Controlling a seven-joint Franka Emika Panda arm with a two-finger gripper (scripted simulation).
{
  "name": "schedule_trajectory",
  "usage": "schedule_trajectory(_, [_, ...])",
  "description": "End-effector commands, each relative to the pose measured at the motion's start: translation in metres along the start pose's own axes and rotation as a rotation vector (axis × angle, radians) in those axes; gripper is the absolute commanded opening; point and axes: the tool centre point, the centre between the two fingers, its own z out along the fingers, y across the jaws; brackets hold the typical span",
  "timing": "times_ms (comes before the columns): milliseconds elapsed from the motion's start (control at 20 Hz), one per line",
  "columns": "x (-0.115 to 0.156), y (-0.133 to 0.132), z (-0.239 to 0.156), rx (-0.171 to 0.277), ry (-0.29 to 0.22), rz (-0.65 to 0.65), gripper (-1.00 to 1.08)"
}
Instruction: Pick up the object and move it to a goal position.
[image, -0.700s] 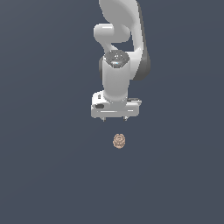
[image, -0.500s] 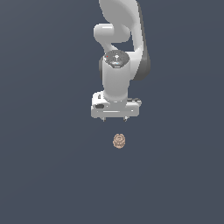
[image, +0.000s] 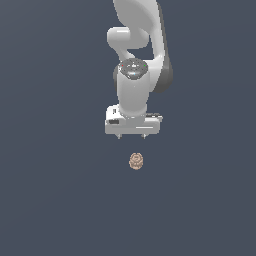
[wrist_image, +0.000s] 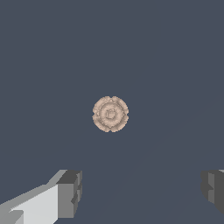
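Note:
The object (image: 136, 160) is a small tan, ridged, roundish lump lying on the dark floor. In the wrist view the object (wrist_image: 110, 113) shows as a ringed beige disc seen from straight above. My white gripper (image: 132, 136) hangs above it and apart from it, its short fingertips spread wide. The wrist view shows the two grey fingers (wrist_image: 69, 194) far apart, the gripper (wrist_image: 142, 192) open with nothing between them.
A plain dark grey-blue floor (image: 55, 200) fills both views. The white arm (image: 137, 55) rises behind the gripper to the top of the exterior view.
The gripper has stayed at about the same height above the object. The object has not moved.

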Motion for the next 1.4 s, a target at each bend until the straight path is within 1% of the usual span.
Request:
schedule_trajectory(0, [0.001,-0.001,0.002,0.000,-0.001,0.000,1.00])
schedule_trajectory(300, [0.012,-0.005,0.018,-0.003,-0.001,0.007,1.00])
schedule_trajectory(650, [0.031,-0.015,0.053,-0.006,-0.002,0.020,1.00])
schedule_trajectory(900, [0.040,-0.020,0.071,-0.008,-0.002,0.026,1.00])
schedule_trajectory(1350, [0.042,-0.022,0.080,-0.008,-0.003,0.028,1.00])
